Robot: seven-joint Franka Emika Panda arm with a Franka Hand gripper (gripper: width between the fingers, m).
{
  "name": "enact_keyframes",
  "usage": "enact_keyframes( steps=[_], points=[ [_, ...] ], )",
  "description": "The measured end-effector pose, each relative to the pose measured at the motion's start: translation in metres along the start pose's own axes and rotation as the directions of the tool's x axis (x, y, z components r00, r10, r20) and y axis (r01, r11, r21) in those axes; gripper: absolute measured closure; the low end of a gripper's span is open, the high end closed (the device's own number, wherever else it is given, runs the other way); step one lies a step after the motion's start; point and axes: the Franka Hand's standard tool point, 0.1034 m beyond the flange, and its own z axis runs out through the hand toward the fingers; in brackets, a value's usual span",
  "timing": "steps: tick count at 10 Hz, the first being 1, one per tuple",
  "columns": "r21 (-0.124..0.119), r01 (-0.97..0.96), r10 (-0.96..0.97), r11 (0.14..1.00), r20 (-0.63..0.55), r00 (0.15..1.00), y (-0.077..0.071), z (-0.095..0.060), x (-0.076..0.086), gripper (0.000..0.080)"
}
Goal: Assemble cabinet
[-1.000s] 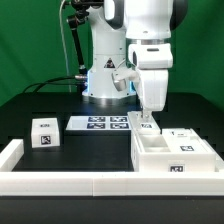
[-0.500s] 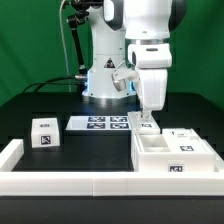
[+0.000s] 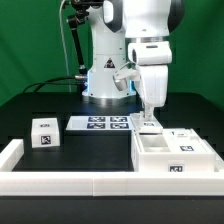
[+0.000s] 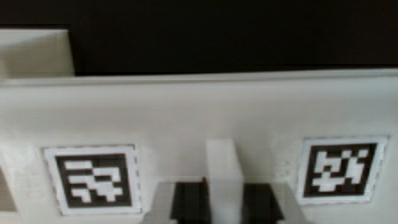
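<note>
A plain green wall (image 3: 30,40) fills the upper half of the frame under soft, even light. Below it a black table (image 3: 40,105) spreads across, edged along the bottom by a long white border rail (image 3: 70,183)

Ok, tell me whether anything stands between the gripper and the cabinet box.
Nothing visible does. The gripper is down at the cabinet box; in the wrist view its fingers flank a thin white rib.
</note>
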Motion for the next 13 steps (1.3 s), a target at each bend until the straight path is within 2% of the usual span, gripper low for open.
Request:
enact_keyframes(
  steps=[1,2,10,13],
  points=[
    [-0.037,-0.012,0.011,0.999,-0.016,1.0,0.0036,-0.0005,0.0034,0.0731],
    [-0.092,-0.021,0.017,0.996,-0.045,0.999,0.0005,0.0005,0.009,0.0731],
    [-0.069,-0.026,0.023,0.997,-0.039,0.999,0.0025,0.0044,0.0048,0.0731],
    [-0.071,-0.026,0.023,0.997,-0.042,0.999,0.009,0.0048,0.0065,0.0731]
  ],
)
